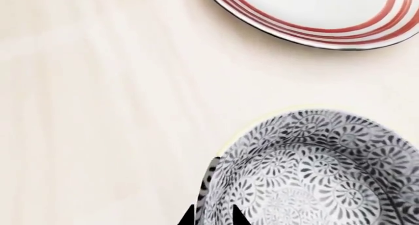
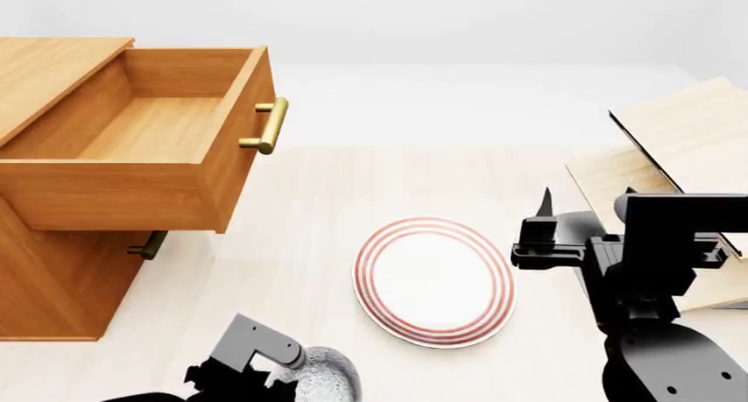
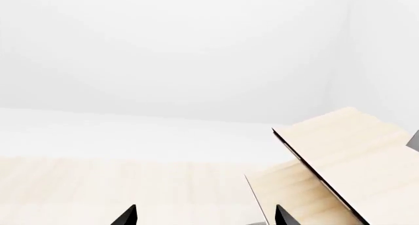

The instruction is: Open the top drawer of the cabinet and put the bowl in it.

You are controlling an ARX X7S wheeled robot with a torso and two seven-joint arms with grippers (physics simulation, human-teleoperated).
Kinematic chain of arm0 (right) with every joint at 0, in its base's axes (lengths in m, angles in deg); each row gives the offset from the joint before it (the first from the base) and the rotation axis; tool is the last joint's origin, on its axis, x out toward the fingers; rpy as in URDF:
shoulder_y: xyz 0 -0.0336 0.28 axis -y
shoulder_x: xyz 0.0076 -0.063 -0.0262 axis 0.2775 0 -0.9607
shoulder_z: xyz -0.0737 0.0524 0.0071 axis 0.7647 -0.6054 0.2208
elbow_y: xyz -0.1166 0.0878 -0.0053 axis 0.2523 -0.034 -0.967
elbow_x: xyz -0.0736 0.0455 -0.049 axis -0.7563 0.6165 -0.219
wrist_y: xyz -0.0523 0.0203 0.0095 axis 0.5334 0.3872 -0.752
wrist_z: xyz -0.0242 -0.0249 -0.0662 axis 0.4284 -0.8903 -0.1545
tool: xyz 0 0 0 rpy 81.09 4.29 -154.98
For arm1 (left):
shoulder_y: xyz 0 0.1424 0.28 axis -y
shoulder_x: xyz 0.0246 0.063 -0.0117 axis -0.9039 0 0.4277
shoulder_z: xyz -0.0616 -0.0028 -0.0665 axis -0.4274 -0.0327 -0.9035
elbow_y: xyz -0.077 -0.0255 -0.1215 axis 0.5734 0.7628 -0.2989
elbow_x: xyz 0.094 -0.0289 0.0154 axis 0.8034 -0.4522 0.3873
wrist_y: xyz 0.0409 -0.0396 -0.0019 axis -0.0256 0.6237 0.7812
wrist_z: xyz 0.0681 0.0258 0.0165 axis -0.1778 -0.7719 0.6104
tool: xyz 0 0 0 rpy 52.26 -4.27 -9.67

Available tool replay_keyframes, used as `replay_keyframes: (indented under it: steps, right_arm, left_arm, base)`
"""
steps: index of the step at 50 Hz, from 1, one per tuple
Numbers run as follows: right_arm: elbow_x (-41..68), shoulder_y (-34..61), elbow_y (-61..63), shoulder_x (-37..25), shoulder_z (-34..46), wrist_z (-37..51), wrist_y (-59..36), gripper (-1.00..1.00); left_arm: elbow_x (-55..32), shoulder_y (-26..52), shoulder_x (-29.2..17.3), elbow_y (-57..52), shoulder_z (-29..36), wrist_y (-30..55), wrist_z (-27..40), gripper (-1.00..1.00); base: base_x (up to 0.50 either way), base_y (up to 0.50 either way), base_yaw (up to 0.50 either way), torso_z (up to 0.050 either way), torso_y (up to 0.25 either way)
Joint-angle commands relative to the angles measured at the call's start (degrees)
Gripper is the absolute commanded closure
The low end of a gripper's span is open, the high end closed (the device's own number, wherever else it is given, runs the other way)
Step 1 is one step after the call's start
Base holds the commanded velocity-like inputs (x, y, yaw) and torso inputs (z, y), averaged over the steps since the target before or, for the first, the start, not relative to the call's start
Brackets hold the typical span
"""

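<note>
Closest to the robot, low at its left side, the left gripper (image 1: 211,219) is down on the bowl (image 1: 307,171). In the left wrist view its two dark fingertips (image 1: 240,217) sit either side of the bowl's rim, one outside the patterned wall and one inside, so the pincer looks pinched onto that rim. From the head view only a speckled grey-white curve of the bowl (image 2: 325,376) shows under the grey wrist of the left gripper (image 2: 251,367), sitting on the pale wooden tabletop (image 2: 292,244).

Just beyond the bowl, and apart from it, lies the flat white plate (image 2: 433,279) with red rings; the left wrist view catches only its edge (image 1: 314,16).

To the robot's right the right gripper (image 2: 545,231) hangs above the table beside the plate, not touching it. In the right wrist view its two dark fingertips (image 3: 126,217) stand far apart with nothing between them, so that pincer is wide and empty (image 3: 206,216).

Further back on the left stands the cabinet (image 2: 52,279), orange-brown wood. Its top drawer (image 2: 140,139) is pulled well out, its inside bare wood, the brass bar handle (image 2: 269,126) facing the middle of the table. Below it another brass handle (image 2: 149,244) peeks out from a lower drawer.

Far right, a pale rack of tilted boards (image 2: 684,148) leans behind the right arm; the right wrist view shows it too (image 3: 347,171)
</note>
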Motion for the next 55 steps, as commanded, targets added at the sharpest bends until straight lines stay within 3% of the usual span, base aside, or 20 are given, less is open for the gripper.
replay_keyframes:
  steps: [1, 41, 55]
  right_arm:
    - [0.1, -0.1, 0.0, -0.1, 0.0, 0.2, 0.1, -1.00]
    - [3.6, 2.3, 5.4, -0.9, -3.3, 2.1, -5.1, -1.00]
    - [4.9, 1.7, 6.7, -1.0, -6.1, 2.6, -5.6, -1.00]
  left_arm:
    - [-0.1, -0.2, 0.0, 0.0, -0.1, 0.2, 0.5, 1.00]
    - [-10.9, 7.8, -1.8, -18.0, -8.0, 6.9, 9.2, 1.00]
    - [-23.6, 18.1, 0.4, -25.6, -10.7, 14.4, 17.3, 1.00]
  base:
    - [0.00, 0.00, 0.00, 0.000, 0.000]
    - [0.00, 0.00, 0.00, 0.000, 0.000]
    - [0.00, 0.00, 0.00, 0.000, 0.000]
